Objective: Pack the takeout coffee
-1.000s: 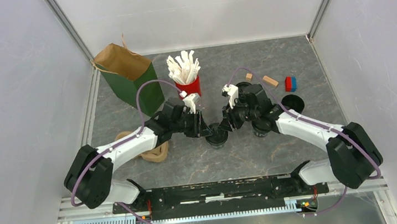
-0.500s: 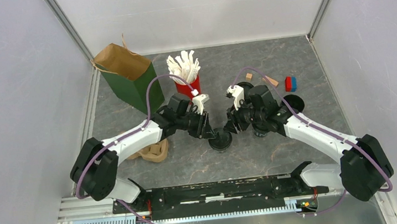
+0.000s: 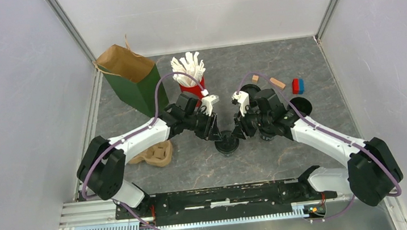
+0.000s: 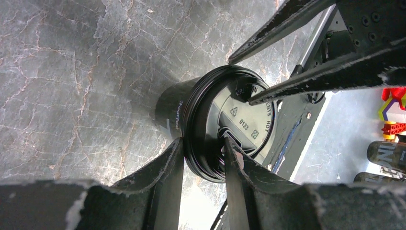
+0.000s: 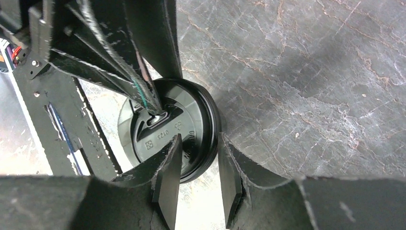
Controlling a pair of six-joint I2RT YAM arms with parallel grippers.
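Near the middle of the desk [image 3: 285, 158], between the two arms, the takeout coffee [image 3: 227, 144] is standing upright, as far as the views show, with its flat black lid [image 4: 239, 120] sitting on top. The left pincer [image 4: 202, 144] is pinching the lid's rim, with one finger lying on the lid's top and the other pressing outside, against the rim and the cup wall. The right pincer [image 5: 198, 142] is straddling the opposite side of the rim in the same way, but I cannot tell whether it is really clamping or only resting there.

The main danger is coming from that double hold on the lid alone. If the two arms are pulling or lifting unevenly, the lid is likely to pop off or cock to one side, and the cup beneath is likely to tip or drop. A lift by the rim is also relying on the lid's snap fit; should it be only half seated, the cup may be staying behind. A hard squeeze could be denting the paper wall and loosening the seal.

Further out, the left wrist is working just in front of the red cup [image 3: 193, 88] of white sticks [image 3: 188, 68], so a careless swing could be knocking it over. The green paper bag [image 3: 138, 87] is standing well apart at the far left, so any carry there is giving a weak grip time to slip.
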